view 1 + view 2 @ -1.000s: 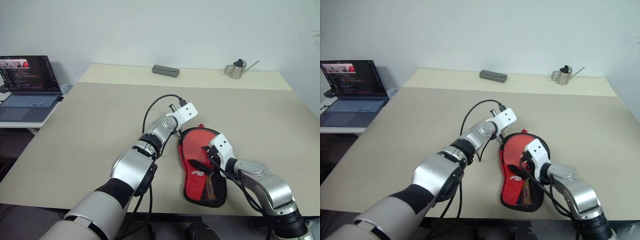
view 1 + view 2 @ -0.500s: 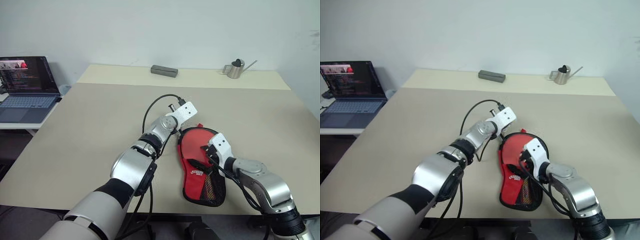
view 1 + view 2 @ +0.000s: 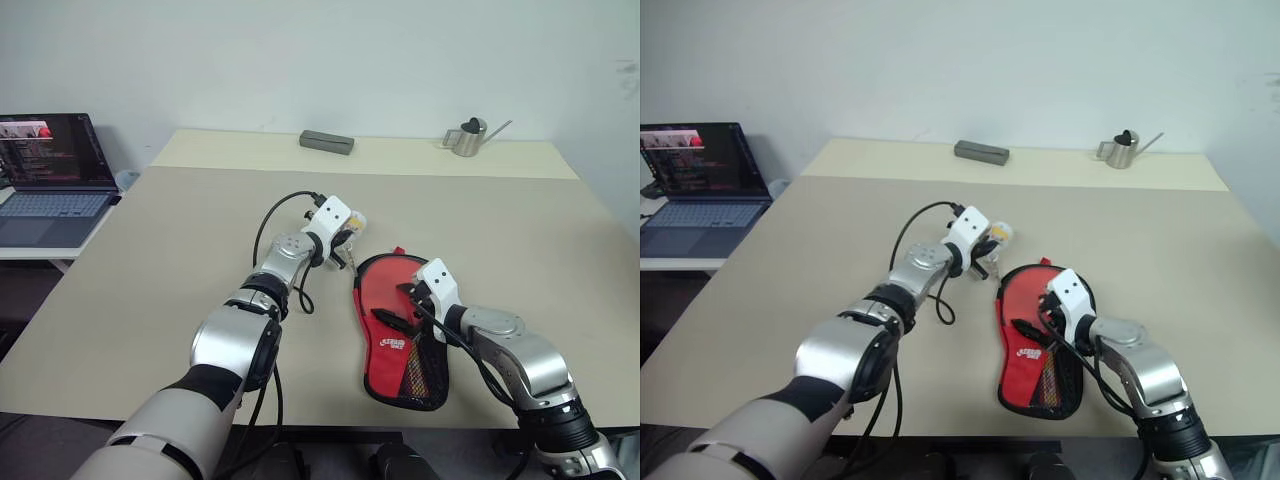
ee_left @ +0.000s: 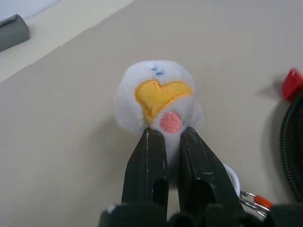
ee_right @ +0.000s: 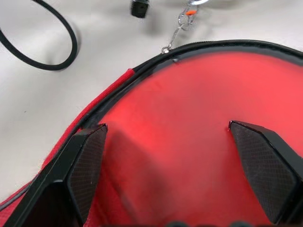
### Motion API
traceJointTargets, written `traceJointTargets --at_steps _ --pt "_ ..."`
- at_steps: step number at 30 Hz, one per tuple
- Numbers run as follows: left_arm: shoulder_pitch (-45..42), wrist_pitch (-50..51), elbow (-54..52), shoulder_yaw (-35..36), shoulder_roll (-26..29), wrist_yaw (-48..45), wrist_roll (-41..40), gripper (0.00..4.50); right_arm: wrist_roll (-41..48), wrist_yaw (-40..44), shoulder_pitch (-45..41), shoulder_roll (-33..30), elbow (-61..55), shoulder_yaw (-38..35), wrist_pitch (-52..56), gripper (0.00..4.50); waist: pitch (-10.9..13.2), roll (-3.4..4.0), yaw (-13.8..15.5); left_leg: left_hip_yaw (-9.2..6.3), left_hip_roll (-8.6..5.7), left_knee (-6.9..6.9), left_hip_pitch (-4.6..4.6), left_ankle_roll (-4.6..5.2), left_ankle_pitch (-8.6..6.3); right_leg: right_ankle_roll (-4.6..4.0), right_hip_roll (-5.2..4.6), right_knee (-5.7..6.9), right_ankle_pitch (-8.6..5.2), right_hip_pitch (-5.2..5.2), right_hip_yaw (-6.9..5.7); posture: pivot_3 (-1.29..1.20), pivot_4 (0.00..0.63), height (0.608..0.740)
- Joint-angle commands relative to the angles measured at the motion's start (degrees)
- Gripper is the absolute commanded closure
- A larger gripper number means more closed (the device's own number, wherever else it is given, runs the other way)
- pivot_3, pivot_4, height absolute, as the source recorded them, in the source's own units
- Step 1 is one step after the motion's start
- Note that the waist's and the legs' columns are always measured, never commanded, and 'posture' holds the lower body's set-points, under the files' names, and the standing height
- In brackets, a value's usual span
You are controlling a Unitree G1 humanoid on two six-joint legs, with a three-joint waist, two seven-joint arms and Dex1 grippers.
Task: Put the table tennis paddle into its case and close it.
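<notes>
Centre frame, red paddle-shaped soft zip case (image 3: 400, 325) lies limp | left gripper (image 4: 166, 137) pinches plush white-yellow zipper charm (image 4: 156, 101): light, squashy | right gripper (image 5: 170, 156) spread wide over red face | judged: pull by charm.

The red paddle-shaped case (image 3: 398, 325) lies flat on the surface at lower centre-right of the frame, black mesh pocket at its near end. Its white-yellow plush zipper charm (image 4: 156, 101) sits up-left of the round end, pinched by the left end effector (image 4: 166, 142).

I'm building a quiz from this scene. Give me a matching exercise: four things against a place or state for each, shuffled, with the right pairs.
Things:
1. left gripper
2. right gripper
3. watering can
4. laptop

States:
A. open over the red case
B. far edge of the table
C. shut on the white charm
D. on a side desk, left

Pairs: 1-C, 2-A, 3-B, 4-D
</notes>
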Motion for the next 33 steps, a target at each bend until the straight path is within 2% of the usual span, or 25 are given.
traceJointTargets --at_steps 1,15,23,33 --pt "-0.5 -2.4 -5.8 2.2 1.9 -1.7 -3.5 4.50 1.0 0.7 0.5 -1.2 4.4 -2.4 0.9 0.00 0.0 0.00 0.0 0.00 0.00 0.00 0.00 0.00 0.00 0.00 0.00 0.00 0.00 0.00 0.00 0.00 0.150 0.740" --pt "4.9 -0.6 -13.3 2.0 5.2 -4.3 -6.6 4.50 8.5 2.4 -5.6 0.0 2.3 -10.7 -0.8 0.00 0.0 0.01 0.1 0.04 0.02 0.00 -0.06 0.00 0.00 -0.01 0.00 0.01 0.00 -0.09 0.03 0.00 0.150 0.740" --pt "6.6 0.3 -14.9 1.3 4.2 -5.7 -6.6 4.50 6.9 0.2 -6.2 3.2 2.4 -6.6 -2.7 0.00 0.0 0.01 0.2 0.04 0.04 0.00 -0.11 0.00 0.00 -0.01 0.00 0.02 -0.01 -0.15 0.03 0.00 0.150 0.740" --pt "6.7 0.6 -15.0 1.0 3.1 -5.9 -6.6 4.50 -3.3 -2.8 -6.5 7.3 17.9 0.5 -14.2 0.00 0.0 0.02 0.2 0.05 0.04 0.00 -0.11 0.00 0.00 -0.01 0.00 0.03 0.00 -0.17 0.04 0.00 0.150 0.740"
